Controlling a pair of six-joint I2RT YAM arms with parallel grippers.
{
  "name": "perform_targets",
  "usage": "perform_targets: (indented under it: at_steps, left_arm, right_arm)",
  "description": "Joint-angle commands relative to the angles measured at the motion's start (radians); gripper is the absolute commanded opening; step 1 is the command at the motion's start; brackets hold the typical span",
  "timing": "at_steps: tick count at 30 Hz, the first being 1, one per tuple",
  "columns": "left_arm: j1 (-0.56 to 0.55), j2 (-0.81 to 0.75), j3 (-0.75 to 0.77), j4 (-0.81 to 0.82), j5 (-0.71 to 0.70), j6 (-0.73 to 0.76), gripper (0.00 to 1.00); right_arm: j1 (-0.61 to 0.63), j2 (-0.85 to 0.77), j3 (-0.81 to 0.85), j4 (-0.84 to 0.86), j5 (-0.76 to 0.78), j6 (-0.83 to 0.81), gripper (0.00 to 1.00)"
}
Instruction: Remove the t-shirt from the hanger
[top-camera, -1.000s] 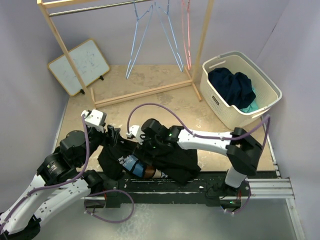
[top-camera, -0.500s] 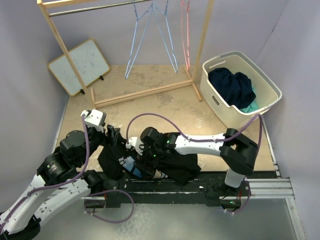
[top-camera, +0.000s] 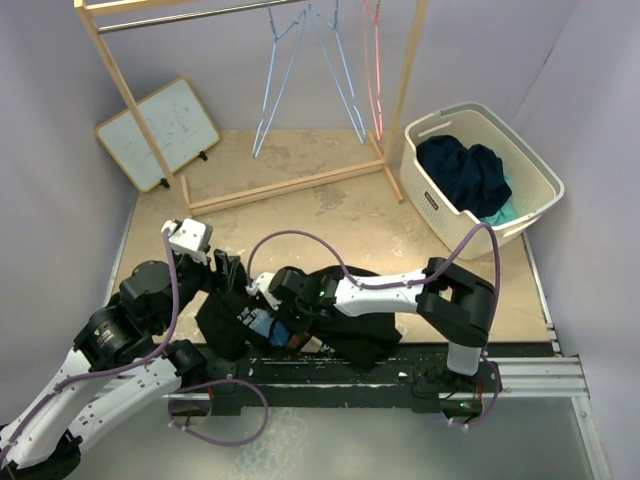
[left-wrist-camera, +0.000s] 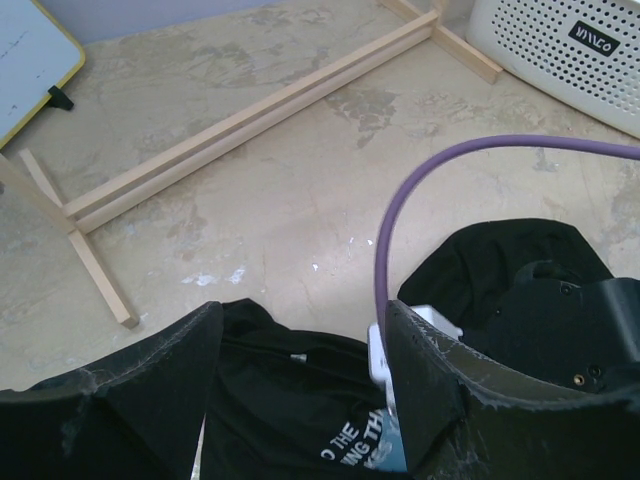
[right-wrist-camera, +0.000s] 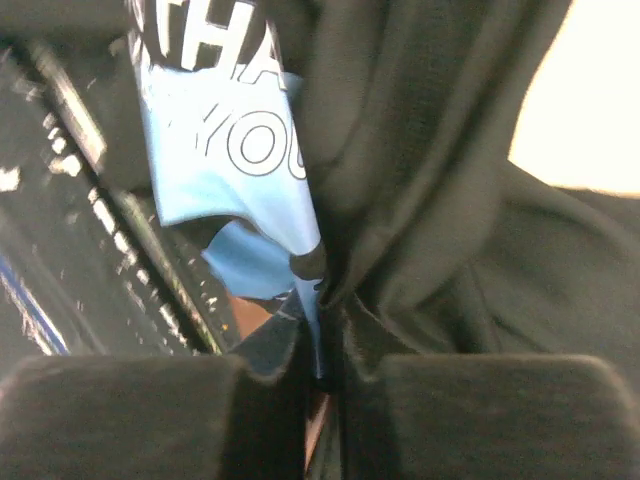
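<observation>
t-shirt (top-camera: 365, 338): middle covered by the right arm in the top view; white print (left-wrist-camera: 352, 442) cut off by the left wrist view's bottom edge
hanger: not distinguishable among the black folds in any view
right end effector (right-wrist-camera: 320, 365): fingers (right-wrist-camera: 140, 415) blurred, cut off by the bottom edge; cloth fills the narrow gap between them
left end effector (left-wrist-camera: 300, 320): finger bases out of frame at the bottom
basket (left-wrist-camera: 560, 50): only a corner in the left wrist view; its label large enough to read
rack (top-camera: 402, 90): top cut off in the top view

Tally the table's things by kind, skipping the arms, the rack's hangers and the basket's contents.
Wooden rack: 1
Whiteboard: 1
Laundry basket: 1
Black t-shirt: 1
Total: 4
</observation>
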Motion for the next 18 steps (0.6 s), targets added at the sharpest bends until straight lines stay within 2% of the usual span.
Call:
perform_targets:
  at_steps: [1, 5, 10, 12, 14, 16, 18]
  left_arm:
    - [-0.003, 0.005, 0.0, 0.02, -0.016, -0.011, 0.69]
    - [-0.003, 0.0, 0.001, 0.019, -0.016, -0.011, 0.69]
    - [-0.003, -0.005, 0.001, 0.018, -0.016, -0.011, 0.7]
    - [-0.003, -0.007, 0.001, 0.021, -0.016, -0.011, 0.7]
    - [-0.003, -0.008, 0.001, 0.021, -0.015, -0.009, 0.7]
    - [-0.001, -0.007, 0.001, 0.022, -0.012, -0.01, 0.7]
    - [-0.002, -0.008, 0.001, 0.022, -0.01, -0.008, 0.7]
  right_arm:
    - [-0.032, 0.011, 0.024, -0.039, 0.268, 0.11, 0.0]
    - [-0.13, -0.086, -0.013, -0.039, 0.312, 0.174, 0.0]
    - [-0.412, -0.357, -0.137, -0.018, 0.234, 0.273, 0.0]
    - [-0.504, -0.483, -0.154, -0.023, 0.25, 0.303, 0.0]
    - [-0.584, -0.597, -0.126, -0.065, 0.317, 0.336, 0.0]
    - [-0.661, -0.651, -0.046, -0.138, 0.389, 0.358, 0.0]
    - [-0.753, -0.681, 0.025, -0.174, 0.394, 0.369, 0.0]
